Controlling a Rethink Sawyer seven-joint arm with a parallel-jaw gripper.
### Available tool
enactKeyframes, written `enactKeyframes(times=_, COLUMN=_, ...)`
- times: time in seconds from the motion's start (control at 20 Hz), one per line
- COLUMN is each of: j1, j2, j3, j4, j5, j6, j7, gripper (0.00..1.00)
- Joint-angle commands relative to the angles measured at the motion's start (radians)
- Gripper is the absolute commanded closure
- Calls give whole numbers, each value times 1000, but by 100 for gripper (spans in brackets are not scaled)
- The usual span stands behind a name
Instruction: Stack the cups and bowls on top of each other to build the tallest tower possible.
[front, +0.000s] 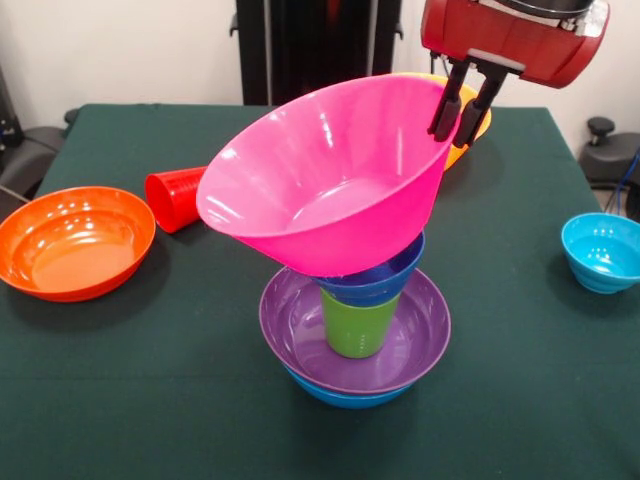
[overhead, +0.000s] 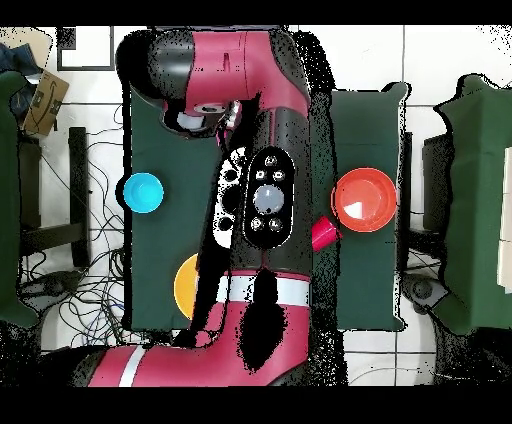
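Observation:
The tower stands at the table's front middle: a blue bowl at the bottom, then a purple bowl, a lime green cup and a small dark blue bowl. A large pink bowl is held above the tower, tilted, with its right rim raised. My gripper comes down from the upper right and is shut on that raised rim. In the overhead view the arm hides the tower. A red cup lies on its side to the left. The orange cup is out of view.
An orange bowl sits at the left edge and shows in the overhead view. A small cyan bowl sits at the right. A yellow bowl lies behind the pink bowl, mostly hidden.

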Motion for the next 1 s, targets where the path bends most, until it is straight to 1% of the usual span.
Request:
enactKeyframes(times=0.05, j1=2, j2=-5, j3=46, j4=93, j5=-32, j6=66, j7=-61, gripper=100)
enactKeyframes(times=0.5, j1=8, j2=-19, j3=38, j4=146, j5=-44, j6=0, j7=-58, gripper=100)
enactKeyframes(times=1.0, j1=4, j2=-50, j3=45, j4=224, j5=-45, j6=-67, j7=-63, gripper=100)
